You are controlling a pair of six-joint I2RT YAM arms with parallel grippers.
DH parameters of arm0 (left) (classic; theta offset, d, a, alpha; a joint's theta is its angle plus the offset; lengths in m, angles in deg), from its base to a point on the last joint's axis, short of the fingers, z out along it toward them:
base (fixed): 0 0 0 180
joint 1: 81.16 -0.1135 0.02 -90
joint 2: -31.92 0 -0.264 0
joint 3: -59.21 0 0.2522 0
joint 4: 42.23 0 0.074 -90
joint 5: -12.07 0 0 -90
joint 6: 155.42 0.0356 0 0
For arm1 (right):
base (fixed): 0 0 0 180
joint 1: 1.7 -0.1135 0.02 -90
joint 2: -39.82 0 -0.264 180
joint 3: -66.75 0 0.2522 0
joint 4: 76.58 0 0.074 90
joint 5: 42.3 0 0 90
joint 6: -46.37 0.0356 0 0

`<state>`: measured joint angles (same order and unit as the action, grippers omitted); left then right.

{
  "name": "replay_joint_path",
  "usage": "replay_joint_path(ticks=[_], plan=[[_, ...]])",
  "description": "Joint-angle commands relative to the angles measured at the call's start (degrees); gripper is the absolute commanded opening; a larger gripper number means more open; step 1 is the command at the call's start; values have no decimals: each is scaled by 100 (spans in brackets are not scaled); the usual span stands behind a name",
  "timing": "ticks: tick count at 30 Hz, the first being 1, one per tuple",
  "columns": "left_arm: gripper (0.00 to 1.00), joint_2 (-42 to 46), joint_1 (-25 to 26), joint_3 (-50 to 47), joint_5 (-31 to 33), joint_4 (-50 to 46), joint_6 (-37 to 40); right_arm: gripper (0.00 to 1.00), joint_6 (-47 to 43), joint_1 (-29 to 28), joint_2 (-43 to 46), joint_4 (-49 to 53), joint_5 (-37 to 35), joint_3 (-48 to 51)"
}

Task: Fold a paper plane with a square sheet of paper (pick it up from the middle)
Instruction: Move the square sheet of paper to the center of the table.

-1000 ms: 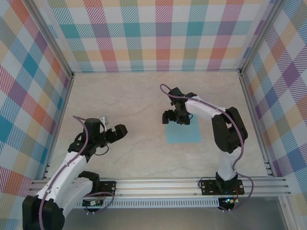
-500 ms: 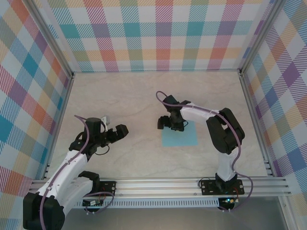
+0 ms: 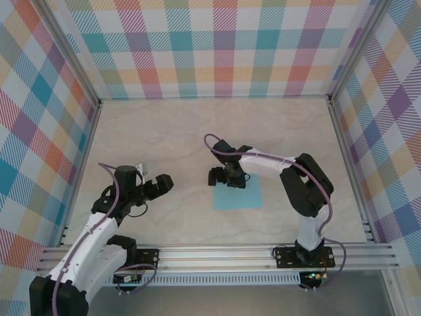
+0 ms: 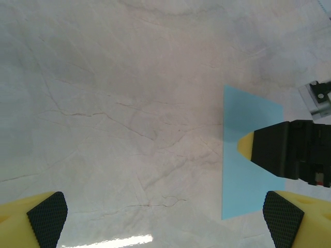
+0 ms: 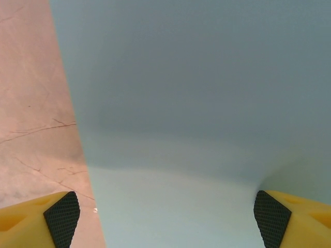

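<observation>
**Top external view.** You see the square sheet of paper [image 3: 240, 196] lying flat and unfolded on the table [image 3: 158, 138]. The right gripper [image 3: 226, 178] stands over the sheet's far-left corner with its claw spread wide, and nothing is pinched between its fingers. The left gripper [image 3: 160, 185] hangs well to the left of the sheet and apart from it. Its claw is spread as wide as it goes and is empty.

**Left wrist view.** The sheet [image 4: 239, 124] lies ahead and to one side of the left gripper [image 4: 165, 223]. One black-padded fingertip [image 4: 47, 217] appears over bare table, well clear of the sheet. The other appears just beside the sheet's near corner. The gap between them is wide and holds nothing. The black body and one yellow finger of the right gripper lie across the sheet's far side.

**Right wrist view.** The sheet [image 5: 196, 93] runs under the right gripper [image 5: 166, 222], and its straight left edge meets bare table just inside one fingertip [image 5: 62, 219]. The claw is wide, with the right pad low over the sheet and the left pad over bare table. You cannot tell whether the right pad presses on the sheet.
</observation>
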<state>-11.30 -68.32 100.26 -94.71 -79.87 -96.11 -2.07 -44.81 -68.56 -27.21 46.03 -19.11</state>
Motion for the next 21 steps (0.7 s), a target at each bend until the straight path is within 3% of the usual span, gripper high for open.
replay_joint_path(ticks=[1,12,21], plan=[[100,186,52,-129,265,-225,-102,91,-66,95,-19,285,-281,-268],[100,462,52,147,492,-539,-129,88,-26,76,-887,-133,550,-311],[100,682,52,115,243,-533,-44,87,1091,-365,-682,-682,567,416]])
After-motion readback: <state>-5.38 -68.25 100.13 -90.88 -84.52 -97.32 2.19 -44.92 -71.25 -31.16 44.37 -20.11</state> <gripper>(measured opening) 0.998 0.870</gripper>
